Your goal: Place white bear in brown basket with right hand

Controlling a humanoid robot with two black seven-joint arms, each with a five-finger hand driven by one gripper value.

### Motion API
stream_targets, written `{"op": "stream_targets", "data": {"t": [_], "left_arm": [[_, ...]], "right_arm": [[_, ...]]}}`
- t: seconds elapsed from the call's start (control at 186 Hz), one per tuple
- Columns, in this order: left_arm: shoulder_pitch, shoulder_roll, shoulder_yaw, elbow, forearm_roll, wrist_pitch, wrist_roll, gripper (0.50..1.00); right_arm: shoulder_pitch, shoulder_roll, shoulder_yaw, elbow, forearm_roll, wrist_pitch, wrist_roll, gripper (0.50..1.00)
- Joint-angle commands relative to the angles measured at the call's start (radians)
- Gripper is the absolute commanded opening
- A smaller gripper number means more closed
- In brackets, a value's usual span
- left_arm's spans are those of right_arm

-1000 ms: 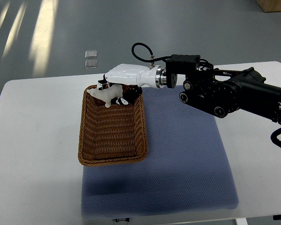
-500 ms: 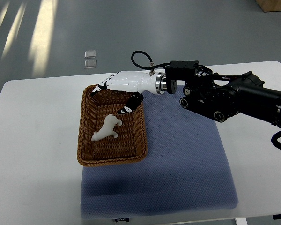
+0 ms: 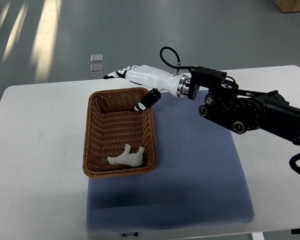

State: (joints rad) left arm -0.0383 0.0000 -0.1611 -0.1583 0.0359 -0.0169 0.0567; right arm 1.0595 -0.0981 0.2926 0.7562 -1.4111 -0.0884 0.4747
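The white bear (image 3: 126, 157) lies on its side inside the brown wicker basket (image 3: 92, 130), near the basket's front right corner. My right hand (image 3: 131, 84) is white with black fingertips. It is open and empty above the basket's far right rim, its fingers spread, one pointing left past the rim and the thumb (image 3: 145, 101) hanging over the basket's right edge. Its black arm (image 3: 250, 110) comes in from the right edge. The left arm does not show.
The basket stands on a white table (image 3: 35, 150), on the far left corner of a blue-grey mat (image 3: 200, 170) that covers the middle of the table. Beyond the far table edge is grey floor with two small clear tiles (image 3: 96, 62).
The right hand let go of the bear, which dropped into the basket and came to rest at its front right corner. The hand opened and drew back up and to the right.
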Motion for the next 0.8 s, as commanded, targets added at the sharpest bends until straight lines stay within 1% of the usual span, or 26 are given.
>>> {"op": "stream_targets", "data": {"t": [0.0, 0.086, 0.156, 0.285, 0.446, 0.624, 0.699, 0.796], "left_arm": [[0.000, 0.000, 0.000, 0.000, -0.001, 0.000, 0.000, 1.000], [0.000, 0.000, 0.000, 0.000, -0.001, 0.000, 0.000, 1.000], [0.000, 0.000, 0.000, 0.002, -0.001, 0.002, 0.000, 1.000], [0.000, 0.000, 0.000, 0.002, -0.001, 0.002, 0.000, 1.000], [0.000, 0.000, 0.000, 0.002, -0.001, 0.002, 0.000, 1.000], [0.000, 0.000, 0.000, 0.002, -0.001, 0.002, 0.000, 1.000], [0.000, 0.000, 0.000, 0.002, 0.001, 0.002, 0.000, 1.000], [0.000, 0.000, 0.000, 0.002, -0.001, 0.002, 0.000, 1.000]], "right_arm": [[-0.087, 0.003, 0.158, -0.028, 0.000, -0.004, -0.001, 0.897], [-0.156, 0.006, 0.301, -0.029, 0.031, 0.001, -0.002, 0.899], [-0.208, 0.005, 0.388, -0.031, 0.116, 0.004, -0.004, 0.897], [-0.250, -0.003, 0.425, -0.038, 0.307, -0.002, -0.002, 0.899], [-0.286, -0.058, 0.425, -0.051, 0.594, 0.004, -0.008, 0.897], [-0.317, -0.109, 0.425, -0.051, 0.857, 0.022, -0.084, 0.899], [-0.329, -0.129, 0.425, -0.051, 0.975, 0.068, -0.114, 0.899], [-0.340, -0.150, 0.425, -0.051, 1.068, 0.111, -0.142, 0.897]]}}
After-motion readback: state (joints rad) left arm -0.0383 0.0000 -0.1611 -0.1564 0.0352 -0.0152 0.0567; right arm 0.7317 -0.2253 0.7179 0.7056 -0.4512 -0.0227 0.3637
